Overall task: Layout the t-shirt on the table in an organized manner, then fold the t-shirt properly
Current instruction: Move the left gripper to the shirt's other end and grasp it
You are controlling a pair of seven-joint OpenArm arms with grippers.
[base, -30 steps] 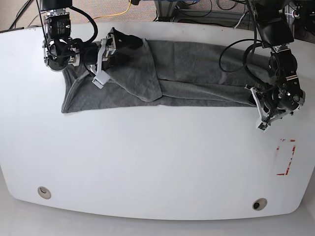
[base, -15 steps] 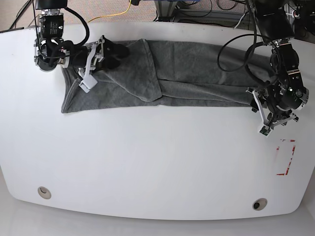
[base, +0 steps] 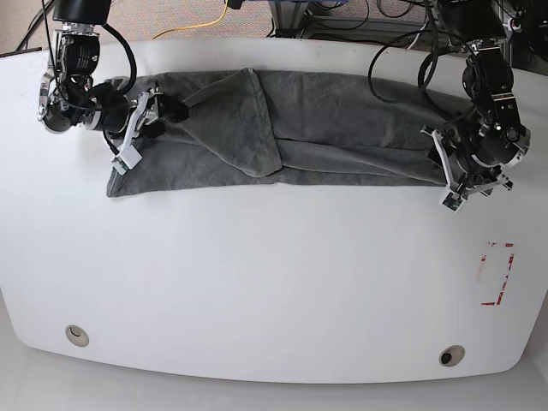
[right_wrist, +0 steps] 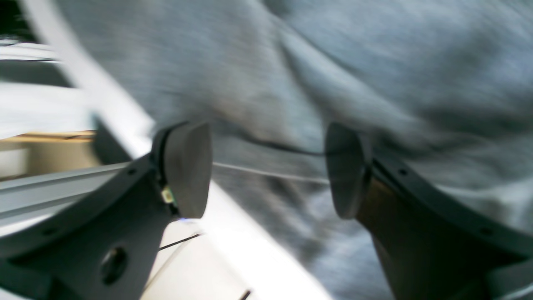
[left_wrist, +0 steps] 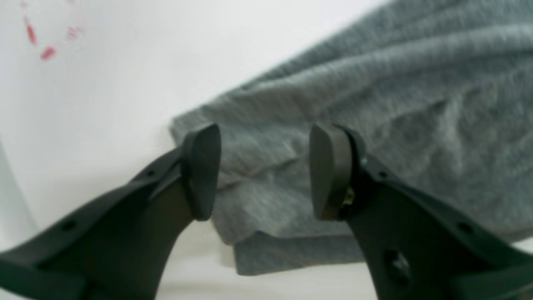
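The grey t-shirt (base: 342, 120) lies as a long, wrinkled band across the far half of the white table (base: 274, 282), with a fold hanging down near its middle. My right gripper (base: 158, 120) is over the shirt's left end. In the right wrist view its jaws (right_wrist: 266, 171) stand open above blurred grey cloth (right_wrist: 354, 62) by the table's edge. My left gripper (base: 449, 184) is at the shirt's right end. In the left wrist view it stands open (left_wrist: 264, 166), straddling a layered corner of the t-shirt (left_wrist: 395, 104); nothing is pinched.
A red tape mark (base: 498, 274) sits at the near right of the table. Two grommet holes (base: 77, 334) (base: 451, 355) lie by the front edge. Cables and a yellow cord (base: 218, 17) run behind the far edge.
My right gripper has slid left along the shirt's left end and its jaws have narrowed somewhat. My left gripper has risen slightly, staying at the shirt's right corner.
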